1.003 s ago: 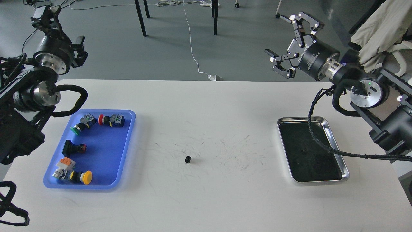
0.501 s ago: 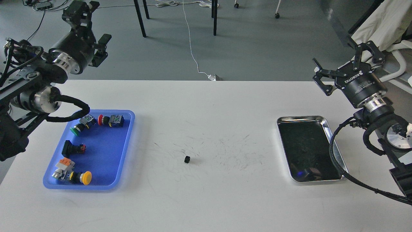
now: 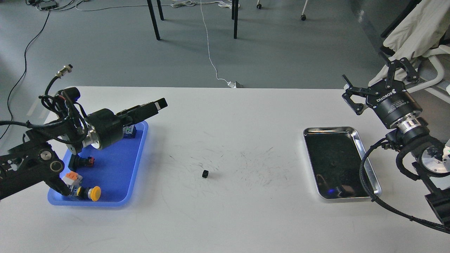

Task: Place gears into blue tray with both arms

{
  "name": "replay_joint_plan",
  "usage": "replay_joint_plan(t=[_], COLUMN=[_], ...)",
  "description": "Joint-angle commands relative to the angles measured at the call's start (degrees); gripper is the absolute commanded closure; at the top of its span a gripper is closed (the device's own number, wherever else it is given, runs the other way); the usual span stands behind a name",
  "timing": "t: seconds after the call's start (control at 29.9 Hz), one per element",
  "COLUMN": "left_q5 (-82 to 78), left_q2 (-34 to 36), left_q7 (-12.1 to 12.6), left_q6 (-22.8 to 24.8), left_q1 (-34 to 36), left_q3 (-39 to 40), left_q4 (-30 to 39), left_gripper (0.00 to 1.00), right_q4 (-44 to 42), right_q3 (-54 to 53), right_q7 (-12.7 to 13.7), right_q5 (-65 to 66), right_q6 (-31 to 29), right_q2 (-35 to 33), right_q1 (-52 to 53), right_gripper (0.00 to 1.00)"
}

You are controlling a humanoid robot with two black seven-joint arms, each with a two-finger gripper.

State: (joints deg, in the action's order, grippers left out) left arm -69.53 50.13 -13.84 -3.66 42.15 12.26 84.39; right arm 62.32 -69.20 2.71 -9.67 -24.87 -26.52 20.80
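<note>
A single gear (image 3: 205,173) is sitting on the white tabletop (image 3: 225,218), near the middle, among faint dark scuff marks — well apart from both trays and touched by neither arm.

The blue tray (image 3: 116,186) is lying on the left side of the tabletop. Inside it, push-button switches are resting: a yellow-capped one (image 3: 92,193) near the front rim, an orange-and-grey one (image 3: 71,177) just behind it, a black one with a red part (image 3: 81,161) further back, and another (image 3: 129,131) near the far right corner, partly hidden by the arm.

The left arm (image 3: 31,165) is reaching in from the left edge and stretching across the back of the blue tray. Its left hand (image 3: 154,104) is pointing to the right, hanging over the tray's far right corner and the tabletop just beyond it. The fingers are seen nearly edge-on and overlapping, so I cannot tell whether they are parted or together; nothing is visible between them.

On the right, a steel tray (image 3: 365,154) is lying on the tabletop, its dark reflective floor showing a tiny dark speck near the centre that is too small to identify.

The right arm (image 3: 415,140) is coming in from the right edge, with a black cable looping over the steel tray's right rim. The right hand (image 3: 379,75) is raised beyond the far right corner of the tabletop — its clawed fingers are spread wide apart and gripping nothing.
</note>
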Motion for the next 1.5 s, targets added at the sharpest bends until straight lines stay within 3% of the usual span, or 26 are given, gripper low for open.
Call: replay_joint_plan(t=[0.0,0.17,0.3,0.37,0.57,0.74,1.0,1.17,1.3,1.4,1.47], left_q5=[-10.8,-27.5,-38.7,-41.1,-45.3,-48.0,-50.6,-52.7,-53.5,-55.0,-55.2], left_q2=[-3.2,-9.0,-12.3,-13.8,-17.8,-19.5,-23.1,-25.1,-25.6,-25.6,-25.4], left_q7=[0.2,0.8,5.6,6.4,6.5,6.7,7.0,7.0,7.0,7.0,6.6], left_q6=[-0.2,-1.4,-6.4,-7.5,-9.6,-9.8,-10.0,-10.0,-10.0,-10.0,-10.0], left_q1=[-2.2,-6.8,-11.6,-12.4,-13.7,-16.3,-17.3,-17.4,-17.6,-17.6,-17.7], left_q3=[-0.3,0.1,0.6,0.7,1.8,2.4,2.8,2.6,2.5,2.4,2.2], left_q4=[0.1,-1.3,-4.3,-6.1,-10.5,-10.6,-11.7,-14.3,-15.9,-16.8,-16.8], left_gripper=[0.02,0.02,0.02,0.03,0.06,0.13,0.14,0.24,0.39,0.59,0.62], right_q4=[0.2,0.3,0.3,0.5,0.7,0.7,0.9,0.9,1.0,1.4,1.4], right_q3=[0.0,0.0,0.1,0.1,2.0,2.0,2.1,2.1,2.1,2.1,2.1], right_q7=[0.0,0.0,0.0,0.0,0.0,0.0,0.0,0.0,0.0,0.0,0.0], right_q5=[0.0,0.1,0.2,0.4,0.7,0.7,0.7,0.7,0.7,0.7,0.7], right_q6=[0.0,0.0,0.1,0.2,0.2,0.2,0.2,0.2,0.0,0.1,0.0], right_q2=[0.1,0.1,0.1,0.1,-0.1,-0.3,-0.5,-0.6,-0.7,-0.7,-0.7], right_q1=[-0.1,0.0,-0.1,-0.1,-0.2,-0.2,-0.3,-0.2,-0.2,-0.2,-0.2], right_gripper=[0.03,0.03,0.03,0.03,0.03,0.03,0.03,0.03,0.03,0.03,0.03])
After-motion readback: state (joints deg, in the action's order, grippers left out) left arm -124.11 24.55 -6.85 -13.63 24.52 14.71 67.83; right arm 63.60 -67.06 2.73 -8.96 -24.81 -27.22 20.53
